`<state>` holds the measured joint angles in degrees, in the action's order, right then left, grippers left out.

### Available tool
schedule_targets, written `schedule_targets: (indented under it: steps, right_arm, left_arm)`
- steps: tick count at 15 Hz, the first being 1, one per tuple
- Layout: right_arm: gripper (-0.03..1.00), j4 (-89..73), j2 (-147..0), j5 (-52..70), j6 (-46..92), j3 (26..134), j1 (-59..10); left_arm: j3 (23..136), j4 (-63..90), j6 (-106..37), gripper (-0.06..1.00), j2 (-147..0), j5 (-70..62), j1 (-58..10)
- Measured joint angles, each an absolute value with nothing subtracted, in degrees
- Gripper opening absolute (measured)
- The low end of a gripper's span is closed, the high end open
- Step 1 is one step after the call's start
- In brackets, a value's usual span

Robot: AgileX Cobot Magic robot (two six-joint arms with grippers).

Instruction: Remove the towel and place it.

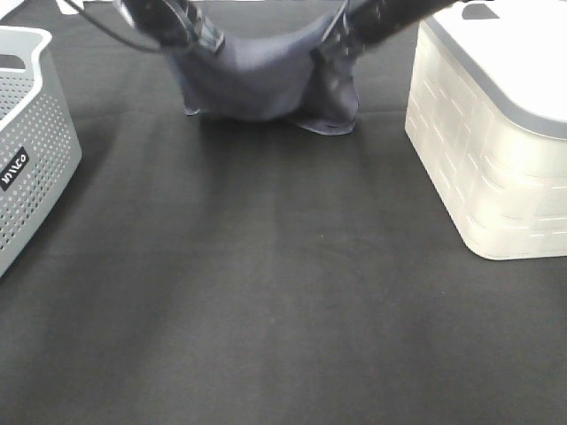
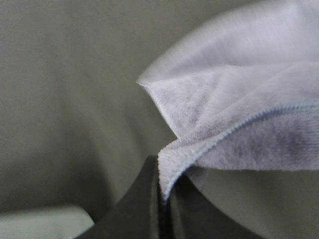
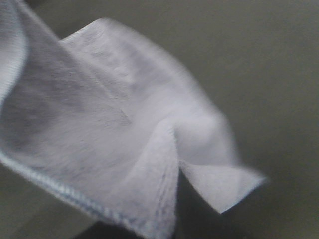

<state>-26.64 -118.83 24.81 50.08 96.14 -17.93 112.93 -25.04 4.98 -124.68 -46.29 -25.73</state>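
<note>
Exterior high view: the soft, greyish-purple terry-cloth towel hangs as a sagging sling over the far middle of the black cloth-covered desk, strung between my two arms. The left end effector holds its upper left corner and the right end effector its upper right corner. The right side of the towel drapes down in a long fold. I cannot tell whether the tip of that fold rests on the desk or just clears it.

Surroundings: a pale grey perforated plastic basket with a small black label stands at the desk's left edge, well apart from the towel. A translucent white plastic box with a brick-pattern wall and a grey-rimmed white lid stands to the right, near the hanging fold but not touching it.

Left wrist view: the black jaws of the left end effector are pressed together on the towel's stitched hem, with no gap showing.

Right wrist view: the blurred towel fills the left and middle of the frame and hides the fingers. I take this end effector as closed on the cloth.
</note>
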Motion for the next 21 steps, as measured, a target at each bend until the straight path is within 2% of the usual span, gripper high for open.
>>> schedule_targets:
  steps: [4, 7, 10, 15, 19, 21]
  right_arm:
    - [0.00, -25.78, -118.83, 48.47, 47.38, 96.14, -17.93]
    - [0.00, -23.20, -118.83, 59.36, 45.03, 96.60, -17.93]
    - [0.00, -22.46, -118.83, 64.69, 44.46, 96.60, -17.93]
    - [0.00, -22.17, -118.83, 68.12, 43.66, 89.44, -17.93]
    - [0.00, -18.51, -118.83, 69.16, 40.68, 89.32, -17.93]
    - [0.00, -17.93, -118.83, 69.16, 39.94, 89.32, -17.93]
  left_arm:
    - [112.93, -12.61, -7.68, 0.00, -124.68, -62.57, -25.04]
    - [112.93, -9.17, -13.06, 0.00, -124.68, -69.10, -24.75]
    - [111.38, -7.73, -14.78, 0.00, -124.56, -69.21, -24.75]
    - [99.41, -6.13, -13.69, 0.00, -120.95, -69.50, -24.75]
    - [88.81, -4.07, -12.83, 0.00, -117.34, -69.50, -24.75]
    - [87.15, -3.61, -12.72, 0.00, -116.77, -69.44, -24.75]
